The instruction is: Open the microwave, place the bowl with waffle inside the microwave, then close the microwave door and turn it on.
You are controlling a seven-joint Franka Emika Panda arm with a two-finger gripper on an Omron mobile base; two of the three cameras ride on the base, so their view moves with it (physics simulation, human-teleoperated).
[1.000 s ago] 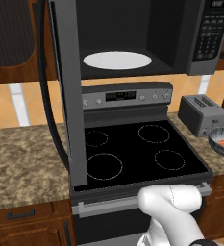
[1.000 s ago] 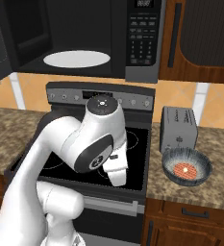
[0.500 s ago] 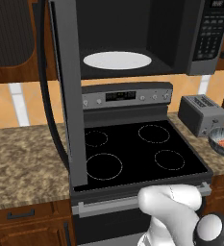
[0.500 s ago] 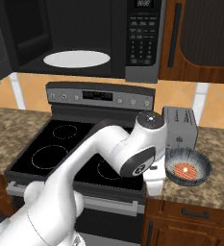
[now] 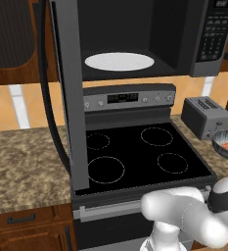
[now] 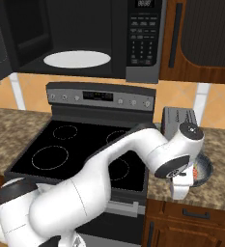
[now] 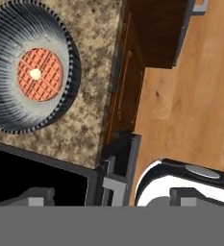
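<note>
Bowl [image 7: 31,67] with the waffle [image 7: 38,73] in it sits on the granite counter [image 7: 92,91], just beside the stove [image 5: 135,154] edge and near the toaster [image 5: 204,116]. In the hand view it lies up and to the left of the jaws, well off their centreline, nothing touching it. Gripper [image 6: 180,185] hangs over the counter's front edge, just beside the bowl, empty. The frames don't show the jaw gap cleanly, so I cannot tell how wide they stand.

Step in hand: reach and grasp the bowl. The microwave door [image 5: 69,98] is already swung open and the turntable plate [image 5: 119,62] is bare.

To do it well, my read:
- shift the hand so the bowl rim lies between the fingers, not the bowl centre
- come down vertical with one finger inside the rim and one outside, clear of the waffle
- ribbed glassy wall may slip, so close square on it
- lift level, since the microwave [image 6: 80,38] cavity sits high above the stove

Writing: the keypad [image 6: 143,41] and stove display [image 5: 123,98] carry marks, too small to read. No brands legible.
</note>
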